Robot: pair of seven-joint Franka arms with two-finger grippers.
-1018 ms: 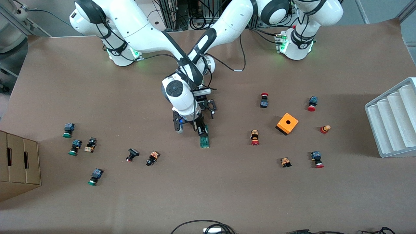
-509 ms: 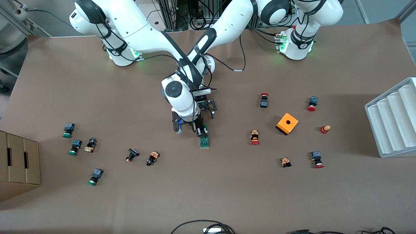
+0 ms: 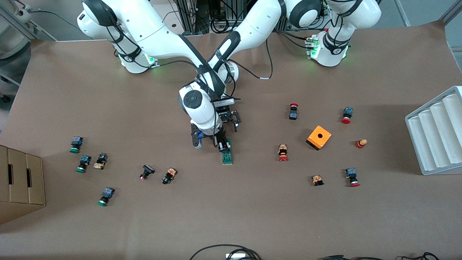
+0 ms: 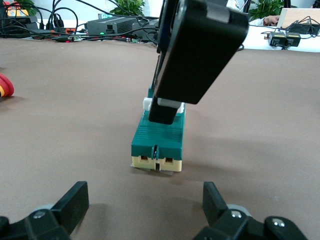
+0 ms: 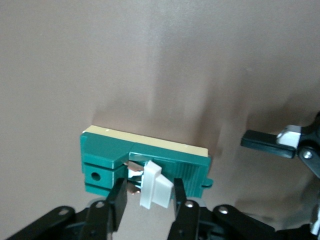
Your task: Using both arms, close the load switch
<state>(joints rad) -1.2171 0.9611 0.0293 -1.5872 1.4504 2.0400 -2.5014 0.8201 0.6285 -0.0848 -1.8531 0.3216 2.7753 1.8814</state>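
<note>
The load switch (image 3: 227,157) is a narrow green bar lying mid-table, with a cream underside and a white lever (image 5: 157,187). My right gripper (image 3: 223,145) is down on it. In the right wrist view the load switch (image 5: 105,155) lies under my right gripper (image 5: 150,186), whose jaws straddle the lever: one finger almost touches it and a gap shows at the other. My left gripper (image 3: 233,124) is low over the table, just farther from the front camera than the switch. In the left wrist view my left gripper (image 4: 144,195) stands open and empty, facing the end of the load switch (image 4: 157,140).
An orange box with a hole (image 3: 319,137) and red-capped push buttons (image 3: 283,152) lie toward the left arm's end. Green-capped buttons (image 3: 82,163) and a cardboard box (image 3: 21,180) are toward the right arm's end. A white ridged tray (image 3: 436,133) stands at the table's edge.
My right gripper's jaws have drawn closer round the white lever. Both arms and the switch stay where they were.
</note>
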